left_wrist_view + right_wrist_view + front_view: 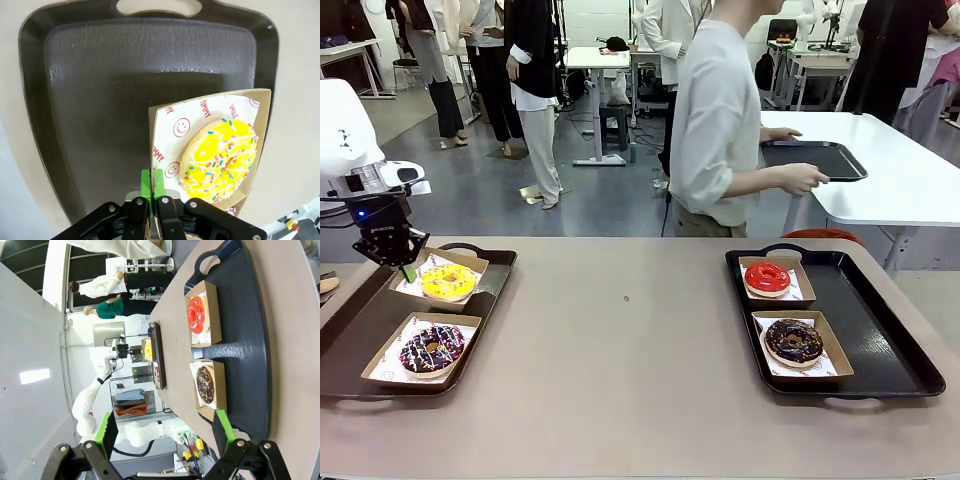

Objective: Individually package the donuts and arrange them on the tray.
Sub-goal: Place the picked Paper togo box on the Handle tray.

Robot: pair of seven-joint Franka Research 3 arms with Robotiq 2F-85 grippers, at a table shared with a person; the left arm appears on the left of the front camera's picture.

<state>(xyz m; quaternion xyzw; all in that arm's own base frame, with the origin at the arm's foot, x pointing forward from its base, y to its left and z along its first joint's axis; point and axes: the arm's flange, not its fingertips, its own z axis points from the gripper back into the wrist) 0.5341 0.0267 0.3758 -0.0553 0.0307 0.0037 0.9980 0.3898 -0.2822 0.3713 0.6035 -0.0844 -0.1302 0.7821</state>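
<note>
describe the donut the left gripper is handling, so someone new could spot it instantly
Start at the dark tray on the robot's left side of the table. In its far paper boat, whose edge the left gripper is shut on, sits the yellow-iced donut. It alone is yellow; its neighbour in front is dark with pink-white drizzle.

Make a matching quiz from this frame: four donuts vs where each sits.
Things:
1. yellow donut
2. red donut
3. chocolate sprinkle donut
4. drizzled dark donut

Places:
A. right tray, near box
B. left tray, far box, its edge pinched by the left hand
C. left tray, near box
D. right tray, far box

Pairs: 1-B, 2-D, 3-A, 4-C
</note>
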